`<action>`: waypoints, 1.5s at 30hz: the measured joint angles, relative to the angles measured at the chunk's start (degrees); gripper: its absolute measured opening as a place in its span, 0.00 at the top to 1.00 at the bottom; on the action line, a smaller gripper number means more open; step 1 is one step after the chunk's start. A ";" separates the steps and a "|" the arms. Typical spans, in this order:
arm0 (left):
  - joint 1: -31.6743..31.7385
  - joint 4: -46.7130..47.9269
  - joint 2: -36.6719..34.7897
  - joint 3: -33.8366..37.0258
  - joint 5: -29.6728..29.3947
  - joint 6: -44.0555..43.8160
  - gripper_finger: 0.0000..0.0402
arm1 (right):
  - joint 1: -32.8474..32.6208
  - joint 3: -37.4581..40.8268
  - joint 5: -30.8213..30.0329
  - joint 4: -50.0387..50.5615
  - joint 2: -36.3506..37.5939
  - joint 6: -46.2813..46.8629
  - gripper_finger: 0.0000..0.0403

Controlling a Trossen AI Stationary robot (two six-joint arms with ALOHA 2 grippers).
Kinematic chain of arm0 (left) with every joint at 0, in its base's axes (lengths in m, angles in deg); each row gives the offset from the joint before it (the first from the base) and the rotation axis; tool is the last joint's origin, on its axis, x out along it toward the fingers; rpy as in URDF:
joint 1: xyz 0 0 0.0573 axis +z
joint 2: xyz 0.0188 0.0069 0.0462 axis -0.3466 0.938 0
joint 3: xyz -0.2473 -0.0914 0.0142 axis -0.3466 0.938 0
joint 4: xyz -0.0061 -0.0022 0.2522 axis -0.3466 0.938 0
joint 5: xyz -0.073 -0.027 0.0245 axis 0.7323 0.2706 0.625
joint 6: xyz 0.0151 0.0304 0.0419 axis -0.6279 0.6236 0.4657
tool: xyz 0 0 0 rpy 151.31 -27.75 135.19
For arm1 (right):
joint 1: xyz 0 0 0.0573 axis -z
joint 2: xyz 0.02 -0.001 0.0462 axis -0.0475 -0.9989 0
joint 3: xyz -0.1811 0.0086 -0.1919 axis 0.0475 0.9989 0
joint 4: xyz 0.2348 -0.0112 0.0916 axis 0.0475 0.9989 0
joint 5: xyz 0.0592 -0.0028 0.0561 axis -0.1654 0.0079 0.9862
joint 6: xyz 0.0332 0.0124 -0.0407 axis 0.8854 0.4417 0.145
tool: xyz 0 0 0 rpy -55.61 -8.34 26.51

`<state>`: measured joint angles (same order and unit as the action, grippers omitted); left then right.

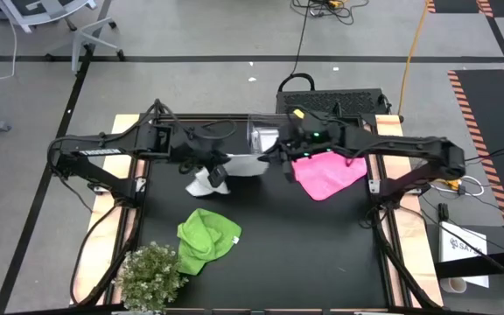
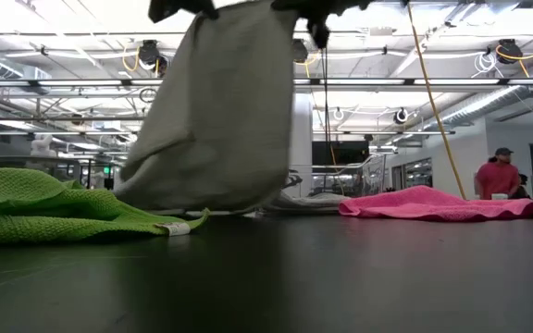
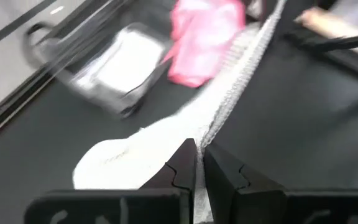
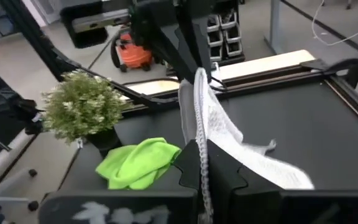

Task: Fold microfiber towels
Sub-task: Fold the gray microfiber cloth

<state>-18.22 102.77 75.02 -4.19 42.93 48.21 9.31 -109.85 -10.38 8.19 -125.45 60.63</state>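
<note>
A white microfiber towel [image 1: 234,165] hangs between my two grippers over the table's middle. Its upper edge is stretched from one to the other, and its lower end [image 2: 202,202] rests on the table. My left gripper [image 1: 214,171] is shut on one end of that edge and my right gripper [image 1: 280,160] on the other. A lime green towel [image 1: 204,238] lies crumpled near the front left. A bright pink towel [image 1: 326,173] lies bunched at the right, under my right arm. My left gripper pinches the white towel's upper edge [image 3: 205,142] between its two fingers, at one end. The edge runs taut away from the fingers toward my right gripper. The towel hangs below, with its lower end on the table. My right gripper pinches the same upper edge [image 4: 200,146] at its other end, between its two fingers. The edge runs along the line of the fingers toward my left gripper [image 4: 197,73]. The cloth hangs below the edge and trails onto the table.
A clear plastic bin [image 1: 264,136] stands at the table's far side behind the grippers, with something white in it. A small bushy plant [image 1: 150,275] stands at the front left corner. A person in red [image 2: 498,176] stands far off in the room.
</note>
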 joint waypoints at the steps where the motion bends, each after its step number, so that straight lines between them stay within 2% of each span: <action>1: -0.07 -1.92 0.00 0.00 1.35 0.88 0.94 | -0.39 0.00 -0.84 1.30 1.23 0.00 1.00; 5: -1.05 -5.87 0.00 0.00 3.37 3.05 0.94 | -2.44 0.00 -5.29 5.63 4.45 0.08 1.00; 9: -1.86 -4.55 1.01 0.50 0.79 2.52 0.94 | -4.48 0.00 -8.05 6.87 6.19 0.08 1.00; 20: -2.92 2.61 10.19 0.90 -0.01 0.00 0.93 | -6.60 0.02 -8.24 6.18 6.37 1.64 1.00; 30: -6.48 1.30 16.40 0.87 1.41 -2.64 0.93 | -6.91 0.02 -8.04 7.10 7.34 1.87 1.00; 34: -8.85 2.00 18.47 0.87 1.06 -0.58 0.93 | -6.91 0.02 -8.05 7.89 8.87 1.87 1.00; 38: -10.09 1.50 21.01 0.87 -0.89 -0.51 0.86 | -6.91 0.02 -8.11 9.59 10.53 1.87 1.00; 45: -9.90 1.50 24.19 0.82 -3.33 -2.56 0.66 | -7.87 0.02 -8.06 12.91 11.20 1.87 1.00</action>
<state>-28.11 104.27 99.21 -3.38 39.60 45.65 1.43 -109.83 -18.44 21.10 -114.25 62.50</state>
